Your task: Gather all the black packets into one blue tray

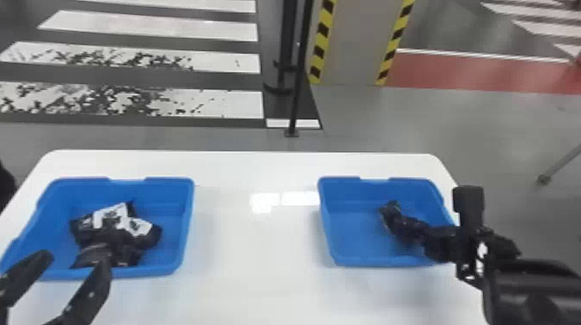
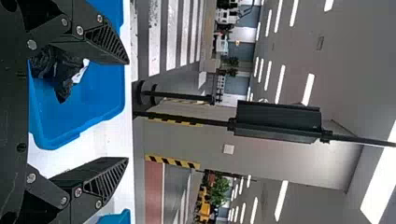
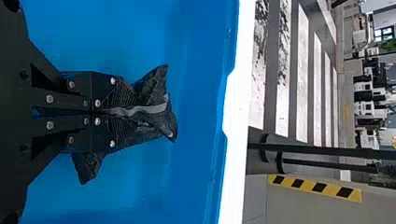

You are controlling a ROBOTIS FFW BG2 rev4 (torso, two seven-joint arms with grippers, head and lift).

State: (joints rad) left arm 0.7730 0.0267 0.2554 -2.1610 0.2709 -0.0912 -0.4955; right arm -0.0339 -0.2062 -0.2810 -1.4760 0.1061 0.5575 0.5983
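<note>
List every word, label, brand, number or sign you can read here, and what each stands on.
No text can be read.
White patches on the black packets in the left blue tray: dark marks, too blurred.
Black packet in the right hand: nothing legible.
Yellow-and-black bands by the pillar: stripes, no words.

A white table point(image 1: 255, 250) stretches beyond the left fingers point(image 1: 93, 287); farther past them, a gray floor point(image 1: 475, 125) with white stripes point(image 1: 173, 28) meets a yellow-and-black-edged pillar point(image 1: 352, 43) beneath ceiling lights point(image 2: 281, 84).
</note>
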